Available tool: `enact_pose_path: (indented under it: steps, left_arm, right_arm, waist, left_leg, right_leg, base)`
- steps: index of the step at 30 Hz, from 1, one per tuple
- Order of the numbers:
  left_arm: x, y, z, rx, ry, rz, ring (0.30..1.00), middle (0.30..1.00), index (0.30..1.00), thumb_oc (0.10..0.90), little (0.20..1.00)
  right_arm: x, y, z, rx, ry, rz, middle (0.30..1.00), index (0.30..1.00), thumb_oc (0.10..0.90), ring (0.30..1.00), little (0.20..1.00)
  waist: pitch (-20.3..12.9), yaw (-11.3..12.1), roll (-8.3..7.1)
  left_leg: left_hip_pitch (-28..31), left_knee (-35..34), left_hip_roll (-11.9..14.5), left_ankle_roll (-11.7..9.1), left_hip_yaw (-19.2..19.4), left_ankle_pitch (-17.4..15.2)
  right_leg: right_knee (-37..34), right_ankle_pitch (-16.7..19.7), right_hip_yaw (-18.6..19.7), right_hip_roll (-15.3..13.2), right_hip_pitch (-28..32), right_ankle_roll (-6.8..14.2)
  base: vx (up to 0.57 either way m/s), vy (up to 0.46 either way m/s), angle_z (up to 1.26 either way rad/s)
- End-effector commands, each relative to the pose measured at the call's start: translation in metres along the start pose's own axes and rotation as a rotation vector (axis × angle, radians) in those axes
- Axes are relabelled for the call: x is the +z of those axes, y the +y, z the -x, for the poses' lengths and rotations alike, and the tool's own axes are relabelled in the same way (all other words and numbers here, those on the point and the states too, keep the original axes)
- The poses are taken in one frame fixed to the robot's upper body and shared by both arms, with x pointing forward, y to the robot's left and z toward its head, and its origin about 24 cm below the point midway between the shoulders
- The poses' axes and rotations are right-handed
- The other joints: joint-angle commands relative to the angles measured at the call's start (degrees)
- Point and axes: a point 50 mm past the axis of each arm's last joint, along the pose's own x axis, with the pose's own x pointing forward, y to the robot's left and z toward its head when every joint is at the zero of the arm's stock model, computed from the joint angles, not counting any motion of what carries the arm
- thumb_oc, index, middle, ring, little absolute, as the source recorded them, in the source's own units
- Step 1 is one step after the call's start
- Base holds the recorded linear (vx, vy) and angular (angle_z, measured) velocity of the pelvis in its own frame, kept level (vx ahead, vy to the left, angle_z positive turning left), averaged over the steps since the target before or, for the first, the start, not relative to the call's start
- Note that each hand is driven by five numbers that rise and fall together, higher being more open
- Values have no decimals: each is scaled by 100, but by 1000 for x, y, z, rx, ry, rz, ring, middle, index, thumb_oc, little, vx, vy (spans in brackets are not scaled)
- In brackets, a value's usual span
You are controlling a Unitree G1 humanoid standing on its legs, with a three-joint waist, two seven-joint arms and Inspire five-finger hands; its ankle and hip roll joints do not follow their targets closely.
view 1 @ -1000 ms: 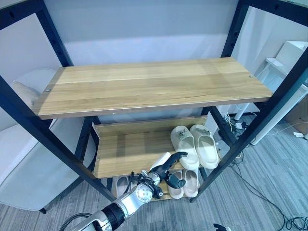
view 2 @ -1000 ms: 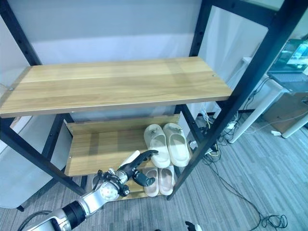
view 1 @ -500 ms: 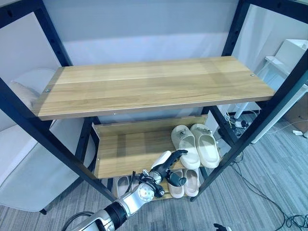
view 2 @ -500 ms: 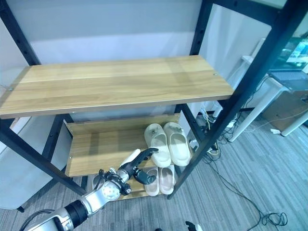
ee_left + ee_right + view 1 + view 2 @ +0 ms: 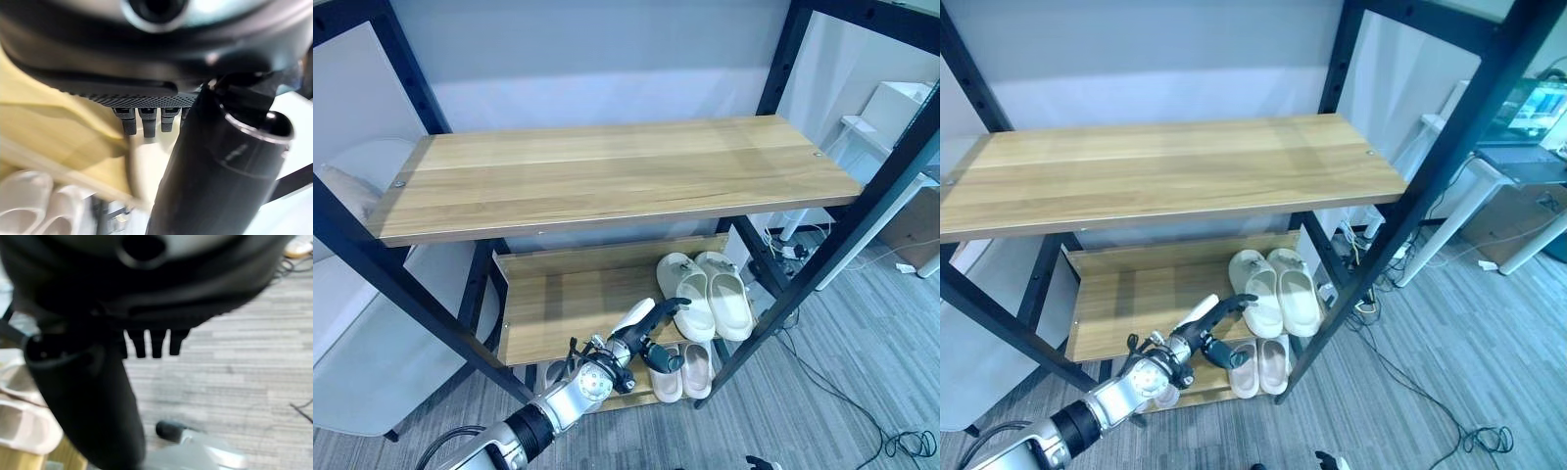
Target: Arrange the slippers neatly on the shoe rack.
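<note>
The black metal shoe rack (image 5: pixel 783 69) has smooth light wood shelves. Two puffy cream foam slippers (image 5: pixel 710 294) lie side by side on the middle shelf, lower right of centre. The dark left hand (image 5: pixel 646 333), fingers straight and holding nothing, reaches toward them. Another pale slipper pair (image 5: pixel 1258 364) sits below. The right wrist view shows the right hand (image 5: pixel 88 396), fingers straight, over grey striped carpet (image 5: pixel 234 382).

Left arm (image 5: pixel 543 419): silver-grey, enters from the near left and reaches forward and to the right. Left hand (image 5: pixel 641 333): dark, at the end of the arm, fingers (image 5: pixel 668 306) extended and relaxed toward the far right, thumb (image 5: pixel 663 358) spread apart from them on the near side, nothing held between. Left wrist view: the row of fingers (image 5: pixel 145 120) is straight beside the thick thumb (image 5: pixel 215 171). Right hand (image 5: pixel 98 396): seen in its own wrist view, fingers (image 5: pixel 155 343) straight, thumb out, holding nothing.
</note>
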Motion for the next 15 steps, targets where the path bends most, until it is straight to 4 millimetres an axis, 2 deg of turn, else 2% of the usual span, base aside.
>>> enact_pose_path:
  steps: [1, 10, 14, 15]
  left_arm:
    - [72, 25, -30, 69, -333, 25, 900, 900, 900, 800, 900]
    - [60, 26, -25, 70, -292, 55, 900, 900, 900, 800, 900]
    - [63, 43, -21, 116, -309, 37, 900, 900, 900, 800, 900]
    - [70, 57, -11, 143, -357, 55, 900, 900, 900, 800, 900]
  right_arm:
    - [-5, -6, -1, -8, 23, 8, 900, 900, 800, 900, 900]
    - [-4, 0, 0, 18, 29, -8, 900, 900, 800, 900, 900]
    - [-11, 1, 1, 20, 52, -32, 900, 900, 800, 900, 900]
    - [-12, 1, 1, 20, 58, -39, 900, 900, 800, 900, 900]
  waist:
    - [-184, 107, 22]
    - [-215, 164, -19]
    - [-241, 181, -48]
    - [-256, 214, -56]
  left_leg:
    - [100, 15, -42, -159, -399, -497]
    - [105, 15, -56, -143, -415, -472]
    - [116, 15, -56, -147, -423, -472]
    - [123, 15, -57, -147, -438, -469]
  right_leg:
    - [33, -82, -306, 207, -105, 231]
    - [33, -58, -334, 191, -84, 237]
    - [33, -40, -358, 180, -59, 242]
    - [33, -36, -367, 184, -49, 242]
  base:
    - [0, 0, 0]
    - [-13, 8, 0]
    - [-39, 15, 4]
    - [-18, 6, 3]
